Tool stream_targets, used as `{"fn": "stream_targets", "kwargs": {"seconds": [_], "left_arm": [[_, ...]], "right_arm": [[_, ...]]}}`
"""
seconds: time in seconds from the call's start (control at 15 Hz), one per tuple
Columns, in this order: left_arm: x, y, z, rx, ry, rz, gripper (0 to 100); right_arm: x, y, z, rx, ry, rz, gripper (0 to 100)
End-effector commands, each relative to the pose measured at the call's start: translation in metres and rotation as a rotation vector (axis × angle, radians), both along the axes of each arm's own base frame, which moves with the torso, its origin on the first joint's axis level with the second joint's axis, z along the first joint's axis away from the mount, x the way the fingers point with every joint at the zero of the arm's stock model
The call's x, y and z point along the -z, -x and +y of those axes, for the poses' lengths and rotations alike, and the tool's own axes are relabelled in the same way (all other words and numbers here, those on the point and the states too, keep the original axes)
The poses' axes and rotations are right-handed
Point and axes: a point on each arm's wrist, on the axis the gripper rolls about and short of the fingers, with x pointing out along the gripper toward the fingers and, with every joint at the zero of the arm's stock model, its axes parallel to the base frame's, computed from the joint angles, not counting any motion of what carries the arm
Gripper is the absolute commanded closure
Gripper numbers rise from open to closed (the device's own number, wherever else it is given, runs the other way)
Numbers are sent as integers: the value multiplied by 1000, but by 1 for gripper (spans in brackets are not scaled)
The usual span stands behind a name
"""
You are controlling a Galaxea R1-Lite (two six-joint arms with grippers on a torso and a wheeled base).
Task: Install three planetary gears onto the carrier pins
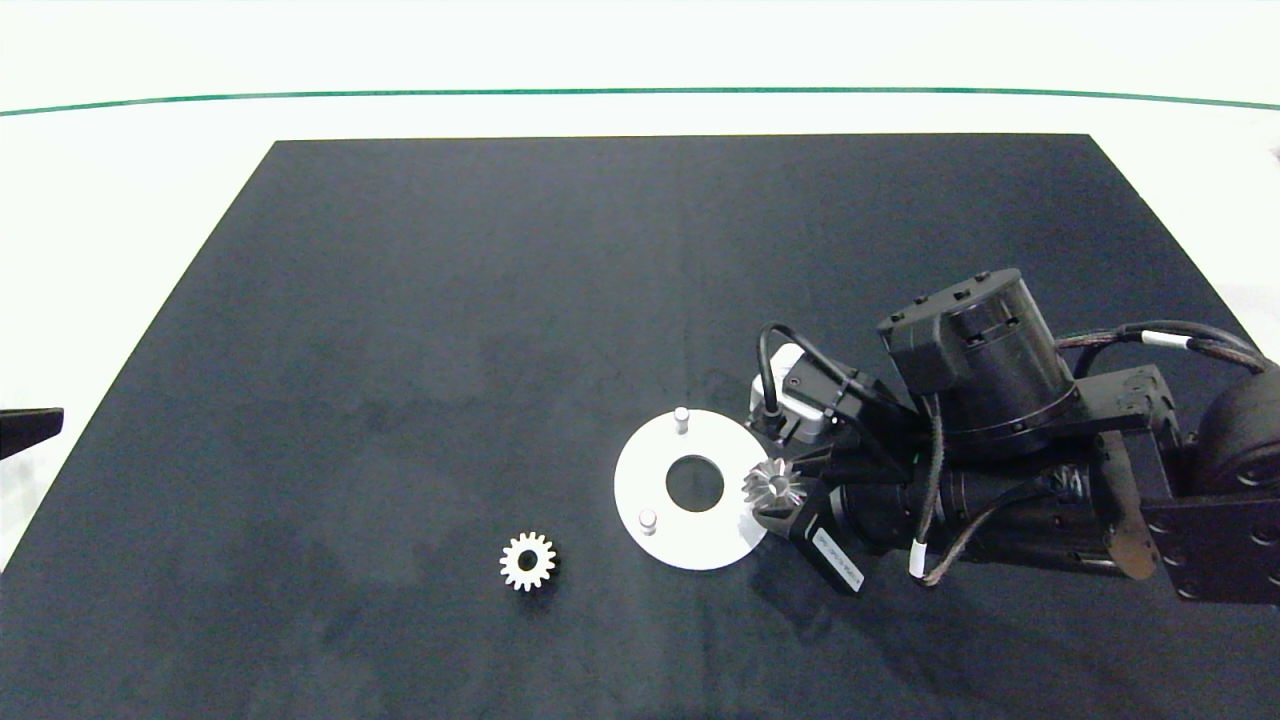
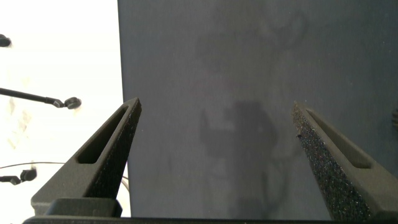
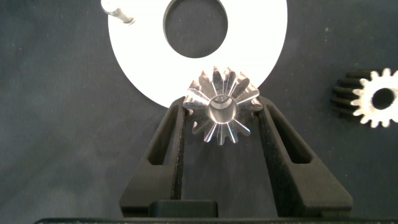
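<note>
A white ring-shaped disc (image 1: 640,470) lies on the black mat, with two carrier pins (image 1: 681,418) (image 1: 648,520) standing on it. My right gripper (image 1: 782,497) is shut on a silvery planetary gear (image 1: 772,484), held over the disc's rim on the side nearest the right arm. In the right wrist view that gear (image 3: 221,109) sits between both fingers at the edge of the disc (image 3: 137,56), and one pin (image 3: 118,10) shows. What lies under the gear is hidden. A second gear (image 1: 527,561) (image 3: 376,96) lies flat on the mat, left of the disc. My left gripper (image 2: 217,124) is open over bare mat.
The black mat (image 1: 450,300) covers most of the white table. The left arm (image 1: 30,430) stays at the far left edge. The right arm's bulky body and cables (image 1: 1000,440) fill the mat to the right of the disc.
</note>
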Motion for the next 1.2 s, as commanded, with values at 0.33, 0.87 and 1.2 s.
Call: {"fn": "stream_targets", "kwargs": {"seconds": [0.33, 0.87, 1.2], "left_arm": [[0, 1, 0, -1, -1, 1, 0], [0, 1, 0, -1, -1, 1, 0], [0, 1, 0, -1, -1, 3, 0]], "right_arm": [[4, -4, 3, 3, 5, 7, 78], [6, -6, 4, 7, 8, 12, 78], [6, -6, 3, 9, 10, 15, 78]]}}
